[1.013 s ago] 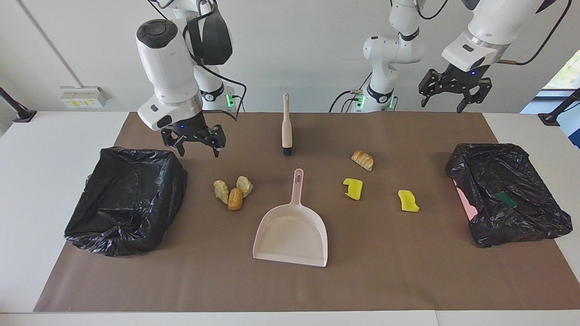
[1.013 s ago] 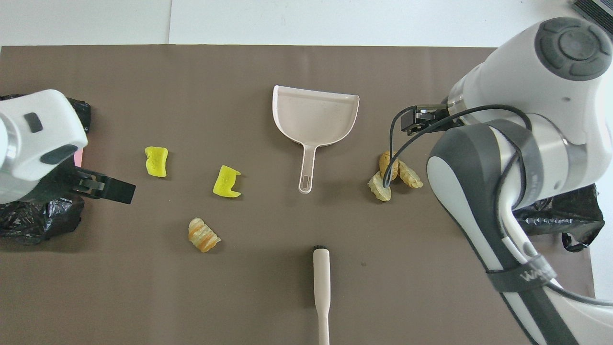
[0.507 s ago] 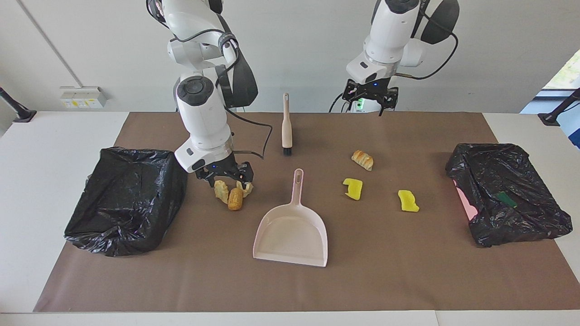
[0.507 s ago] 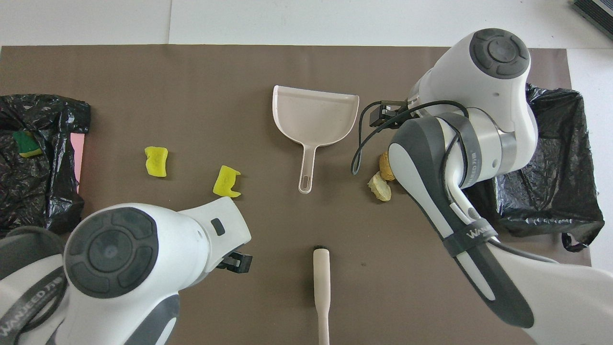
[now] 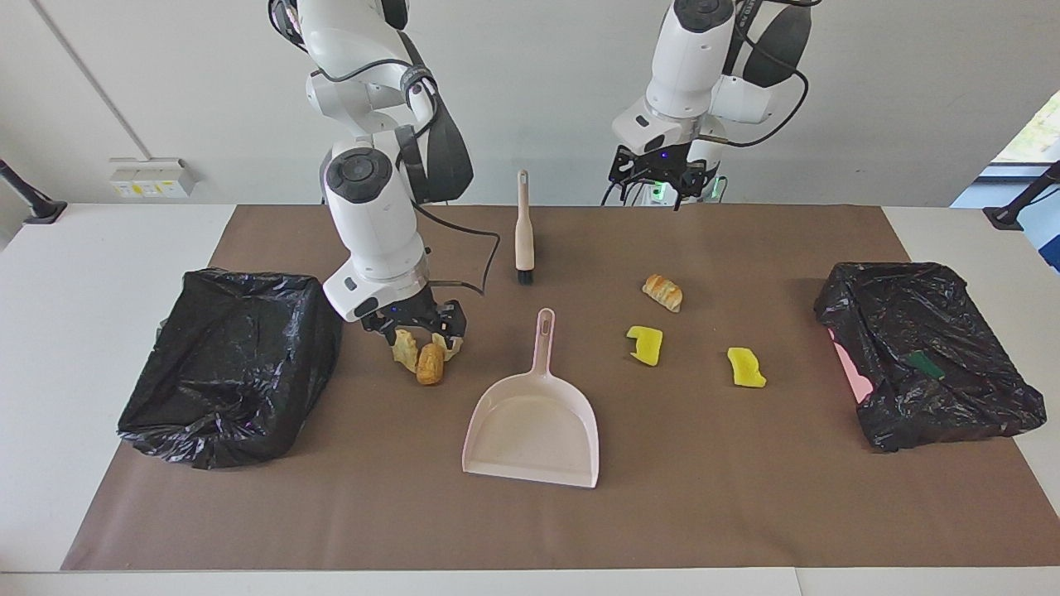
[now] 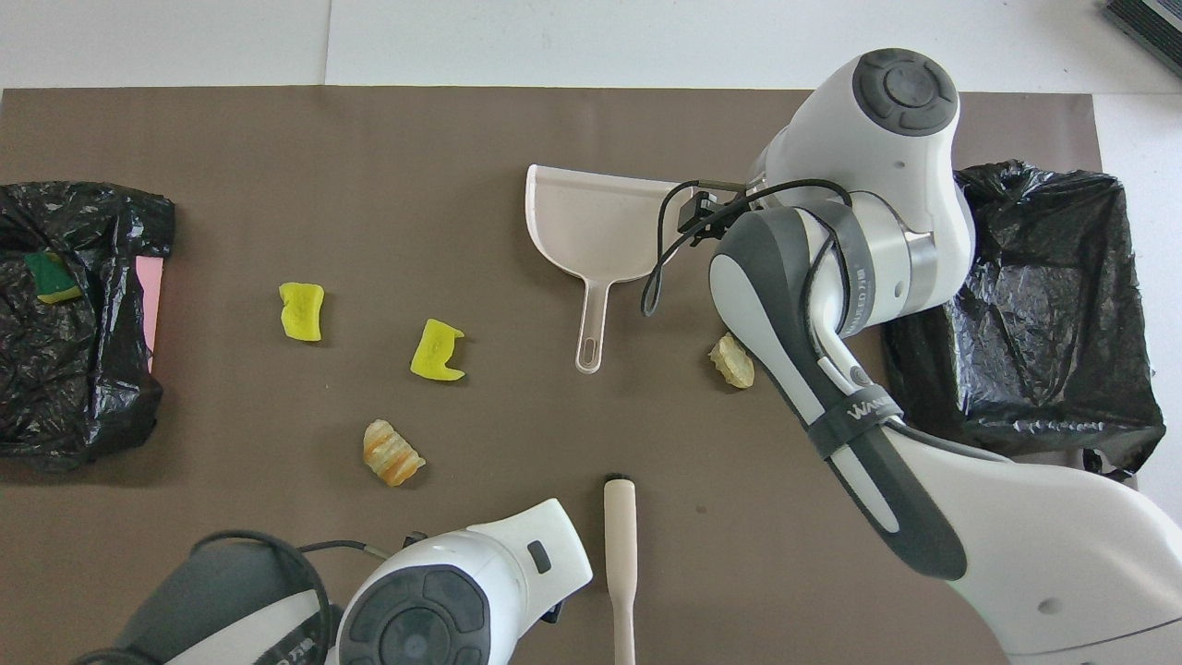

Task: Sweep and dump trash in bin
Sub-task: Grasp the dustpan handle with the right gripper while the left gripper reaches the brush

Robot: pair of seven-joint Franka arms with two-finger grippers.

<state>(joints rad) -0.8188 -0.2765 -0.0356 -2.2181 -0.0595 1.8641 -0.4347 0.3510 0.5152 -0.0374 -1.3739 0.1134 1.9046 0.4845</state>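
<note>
Three tan-brown trash chunks (image 5: 430,362) lie clustered beside the dustpan handle, toward the right arm's end. My right gripper (image 5: 422,333) is still well above the table near them, open, its fingertips clear of the chunks. In the overhead view my right arm covers the cluster except one chunk (image 6: 732,360). A fourth tan chunk (image 5: 662,292) and two yellow pieces (image 5: 646,343) (image 5: 746,367) lie toward the left arm's end. My left gripper (image 5: 654,175) hangs open and empty, high over the table edge by its base.
The pale pink dustpan (image 5: 534,422) lies mid-table, handle toward the robots. The beige brush (image 5: 523,228) lies nearer the robots. Black-bagged bins stand at the right arm's end (image 5: 232,364) and the left arm's end (image 5: 927,352); the latter holds a green-and-yellow sponge.
My right gripper came from beside the bin down toward the tan cluster. My left arm swung from over its bin back toward its base.
</note>
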